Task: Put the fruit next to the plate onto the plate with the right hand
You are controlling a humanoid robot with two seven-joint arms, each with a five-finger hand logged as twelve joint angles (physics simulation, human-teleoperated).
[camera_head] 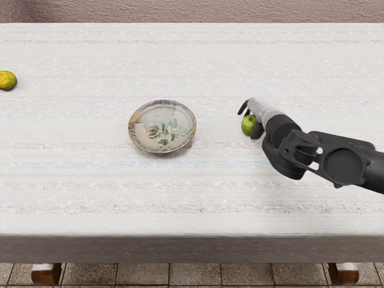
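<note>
Nearest the camera, the right arm's dark forearm leads up to the right hand (257, 119), its fingers curled narrowly around the green fruit (248, 125), which sits on the table (180, 198) at the fingertips, apparently gripped for lifting. One plate (162, 126) lies well apart to the left of the fruit, probably the drop spot. Fruits number two: the second fruit (7, 80) lies much farther past the plate, so the held one looks like the target.

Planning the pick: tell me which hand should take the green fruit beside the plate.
Right. Its hand is at the green fruit, which lies right of the plate; the left arm is out of view.
</note>
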